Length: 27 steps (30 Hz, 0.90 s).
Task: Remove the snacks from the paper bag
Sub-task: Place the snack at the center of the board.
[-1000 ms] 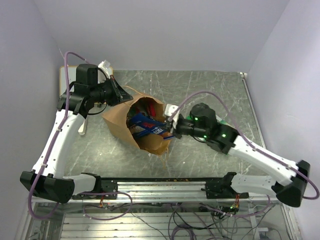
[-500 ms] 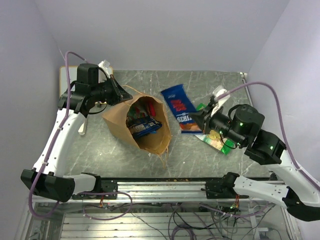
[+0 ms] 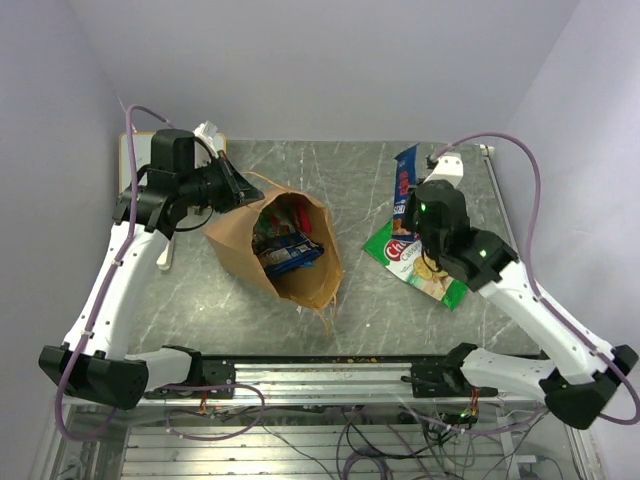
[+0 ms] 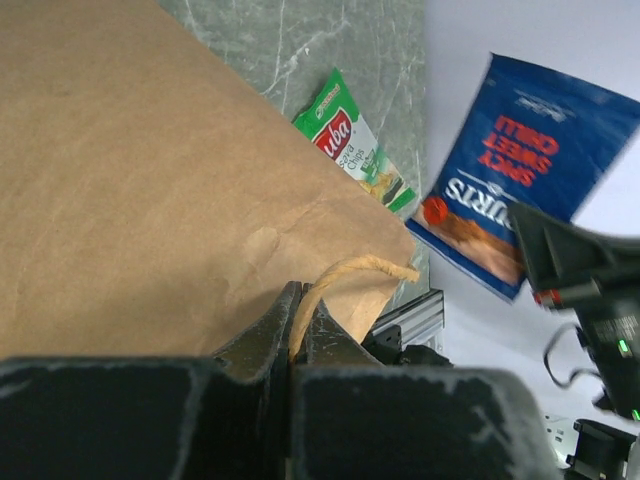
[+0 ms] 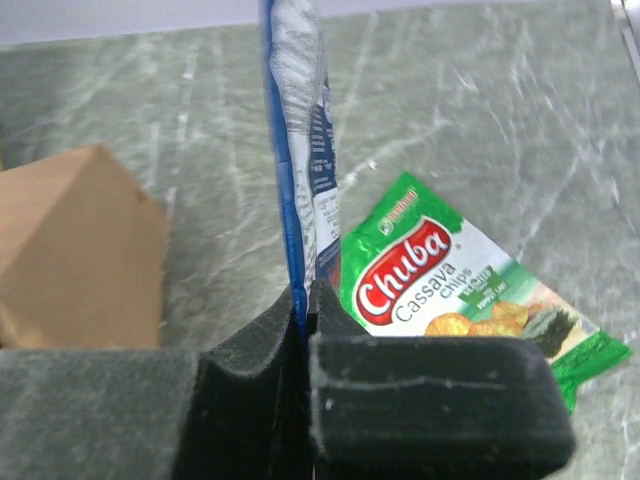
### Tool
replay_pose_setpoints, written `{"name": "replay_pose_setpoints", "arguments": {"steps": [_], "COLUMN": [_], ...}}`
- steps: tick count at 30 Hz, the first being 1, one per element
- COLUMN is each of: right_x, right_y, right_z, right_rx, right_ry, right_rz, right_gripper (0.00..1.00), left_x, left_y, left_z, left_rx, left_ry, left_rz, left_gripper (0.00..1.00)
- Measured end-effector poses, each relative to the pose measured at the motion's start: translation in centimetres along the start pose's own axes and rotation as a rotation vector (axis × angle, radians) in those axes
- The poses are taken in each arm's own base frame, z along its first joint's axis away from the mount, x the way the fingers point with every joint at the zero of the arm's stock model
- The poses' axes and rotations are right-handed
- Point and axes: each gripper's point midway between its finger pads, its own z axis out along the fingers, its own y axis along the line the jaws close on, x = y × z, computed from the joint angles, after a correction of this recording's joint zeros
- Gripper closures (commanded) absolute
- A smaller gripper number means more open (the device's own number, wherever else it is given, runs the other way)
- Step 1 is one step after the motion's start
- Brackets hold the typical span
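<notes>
Brown paper bag (image 3: 240,238), blue packet (image 3: 404,183), green packet (image 3: 402,256)

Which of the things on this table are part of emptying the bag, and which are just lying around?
Part of the job:
- paper bag
- blue packet in the right claw
- green Chuba packet lying outside the bag
- packets inside the bag
- left claw pinching the bag's handle

Just lying about:
- white stick left of the bag
- whiteboard, mostly hidden under the left arm

Bright, even overhead light; soft shadows, close foreground blurred.
</notes>
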Motion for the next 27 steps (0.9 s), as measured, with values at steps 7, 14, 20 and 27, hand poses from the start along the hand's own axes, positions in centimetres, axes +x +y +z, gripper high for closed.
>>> {"name": "replay_pose_setpoints", "arguments": {"steps": [7,14,20,27], "right_x": [5.5,10.3,15.3,21.8], "right_y": [-3.6,-4.7,-6.4,-9.6], "right_z": [7.0,11.3,12.4,12.1], "right_rx": [0.093,0.098,0.153,0.27], "right_ry": [0.146,0.209,0.24,0.292], "right_rz": [0.27,0.582,0.763,0.873], "right_gripper": [1.0,1.0,1.0,1.0], "left_x": [0.9,2.2,2.8,2.7], "left_y": [0.0,0.5,0.6,0.6], "left_z": [0.0,-0.4,-0.8,-0.7], "left_rx": [0.014,0.014,0.019,0.029], "left_ry": [0.034,0.089,0.086,0.067], "left_rz": [0.0,0.018,0.015,0.014], "left_gripper": [0.93,0.93,0.93,0.93]}}
